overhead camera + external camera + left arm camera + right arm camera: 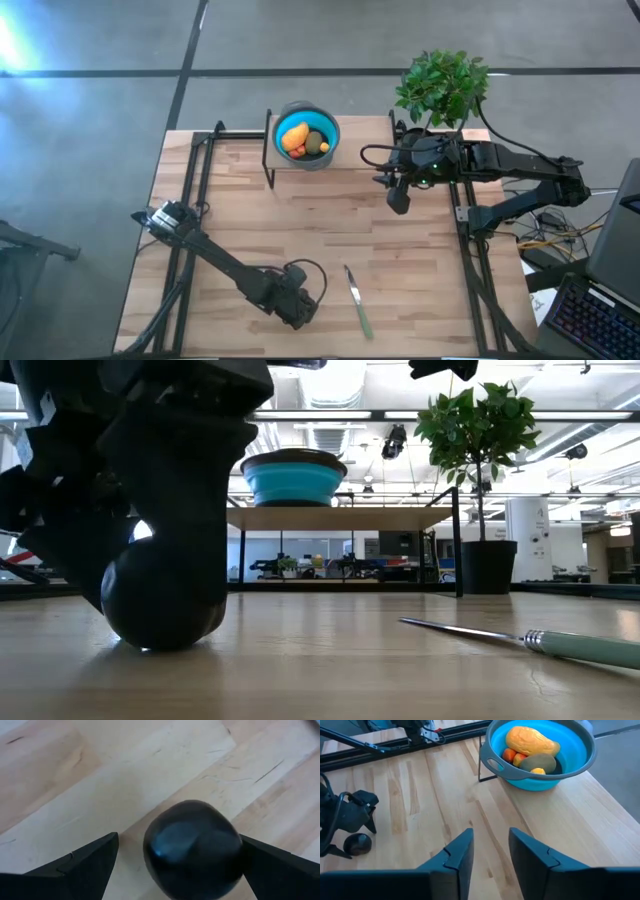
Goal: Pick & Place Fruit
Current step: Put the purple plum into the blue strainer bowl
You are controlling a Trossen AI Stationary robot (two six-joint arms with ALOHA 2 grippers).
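You are straddling the round black fruit point(192, 850) with the released left pincer point(180, 862); smooth, probably slippery, so grip its widest middle.

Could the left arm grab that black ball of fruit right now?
Probably yes. The left gripper stands open with a finger on either side of the black fruit, which sits on the bare table; nothing blocks it.

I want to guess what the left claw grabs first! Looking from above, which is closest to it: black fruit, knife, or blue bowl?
From the left gripper:
1. black fruit, between its fingers.
2. knife, just beside it.
3. blue bowl, at the table's far edge.
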